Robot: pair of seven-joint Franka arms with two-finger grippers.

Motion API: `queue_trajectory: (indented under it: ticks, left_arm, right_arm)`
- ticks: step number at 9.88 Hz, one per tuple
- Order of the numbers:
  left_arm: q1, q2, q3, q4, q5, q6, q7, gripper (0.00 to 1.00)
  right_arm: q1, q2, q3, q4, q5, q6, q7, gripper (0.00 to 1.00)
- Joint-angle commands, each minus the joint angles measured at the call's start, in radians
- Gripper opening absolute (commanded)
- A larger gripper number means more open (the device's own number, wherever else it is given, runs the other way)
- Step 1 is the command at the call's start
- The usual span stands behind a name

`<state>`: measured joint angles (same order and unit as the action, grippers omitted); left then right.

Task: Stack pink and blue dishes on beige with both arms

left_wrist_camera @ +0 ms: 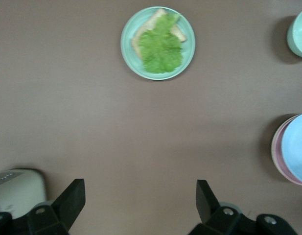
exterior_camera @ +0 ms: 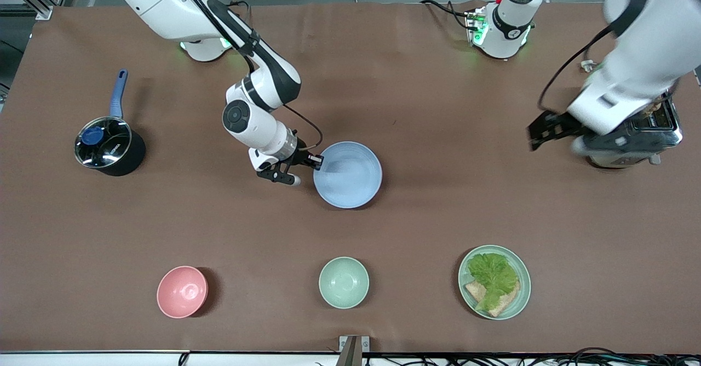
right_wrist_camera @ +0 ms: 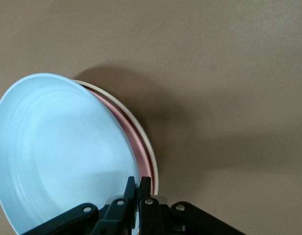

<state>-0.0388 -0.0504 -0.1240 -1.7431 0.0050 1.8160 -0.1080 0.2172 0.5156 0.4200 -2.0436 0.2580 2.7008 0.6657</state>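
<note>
The light blue plate (exterior_camera: 348, 175) (right_wrist_camera: 62, 156) lies at the table's middle, on top of the pale pink plate (right_wrist_camera: 138, 147) and the beige plate (right_wrist_camera: 153, 169), whose rims show only as thin crescents under it. My right gripper (exterior_camera: 315, 160) (right_wrist_camera: 138, 182) is shut on the blue plate's rim at the side toward the right arm's end, and the plate looks tilted up there. My left gripper (exterior_camera: 539, 136) (left_wrist_camera: 141, 188) hangs open and empty over bare table near the toaster. In the left wrist view the blue plate (left_wrist_camera: 297, 147) and the pink plate's edge (left_wrist_camera: 277, 147) show.
A lidded pot (exterior_camera: 109, 147) with a blue handle stands toward the right arm's end. Near the front edge are a pink bowl (exterior_camera: 182, 291), a mint bowl (exterior_camera: 344, 282) and a mint plate with lettuce and bread (exterior_camera: 494, 281) (left_wrist_camera: 158, 43). A toaster (exterior_camera: 651, 130) sits under the left arm.
</note>
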Motion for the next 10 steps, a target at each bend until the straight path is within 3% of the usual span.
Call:
queue_trajectory:
  ticks: [1, 3, 4, 6, 8, 10]
  left_arm:
    - [-0.009, -0.045, 0.07, 0.031, 0.009, -0.084, 0.062, 1.0]
    - [-0.006, 0.004, 0.078, 0.245, 0.016, -0.275, 0.065, 1.0]
    - [-0.007, 0.01, 0.079, 0.302, 0.017, -0.323, 0.062, 1.0]
    - [-0.009, 0.001, 0.078, 0.318, 0.006, -0.372, 0.062, 1.0]
    - [-0.01, -0.008, 0.101, 0.31, -0.026, -0.379, 0.051, 1.0]
    - [-0.018, 0.004, 0.112, 0.312, -0.059, -0.377, 0.042, 1.0]
  right_arm:
    - [-0.015, -0.009, 0.005, -0.021, -0.026, 0.019, 0.015, 0.15]
    - [-0.012, -0.012, 0.006, -0.023, -0.026, 0.016, 0.023, 0.99]
    - [-0.012, -0.043, 0.005, -0.021, -0.026, 0.005, 0.038, 1.0]
    - [-0.065, -0.237, -0.039, -0.023, -0.07, -0.186, 0.049, 1.0]
    - [-0.19, -0.398, -0.088, 0.028, -0.353, -0.407, 0.048, 1.0]
    - [-0.205, -0.487, -0.241, 0.127, -0.375, -0.559, -0.013, 1.0]
